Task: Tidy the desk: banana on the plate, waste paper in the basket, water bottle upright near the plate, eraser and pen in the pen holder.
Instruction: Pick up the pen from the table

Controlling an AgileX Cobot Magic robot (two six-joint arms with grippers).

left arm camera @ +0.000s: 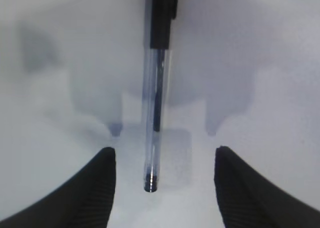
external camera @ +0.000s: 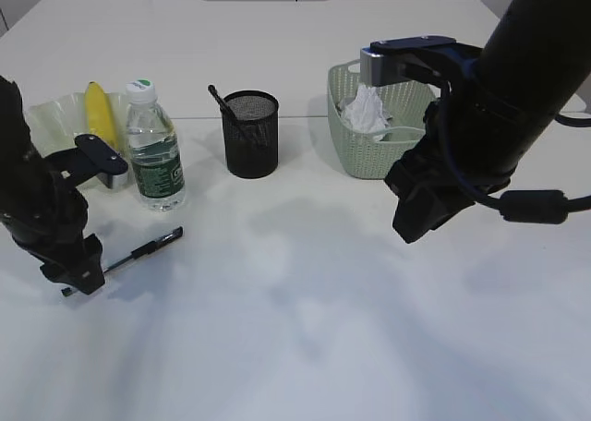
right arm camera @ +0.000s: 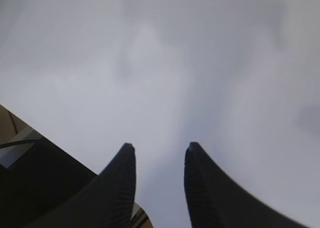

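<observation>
The pen [external camera: 145,249] lies flat on the white desk [external camera: 305,301] at the front left. My left gripper [external camera: 76,278] hovers at its near end, open. In the left wrist view the pen [left arm camera: 156,88] runs lengthwise between the two black fingers [left arm camera: 100,188], touching neither. The banana [external camera: 98,114] rests in the pale green plate [external camera: 54,112]. Next to the plate the water bottle [external camera: 153,149] stands upright. The waste paper [external camera: 367,109] sits inside the basket [external camera: 369,158]. My right gripper [right arm camera: 159,148] is open and empty above bare desk. The eraser is out of view.
The black mesh pen holder [external camera: 250,135] stands at mid-table with a dark stick-like item [external camera: 222,101] leaning out of it. My right arm [external camera: 480,116] hangs in front of the basket's right side.
</observation>
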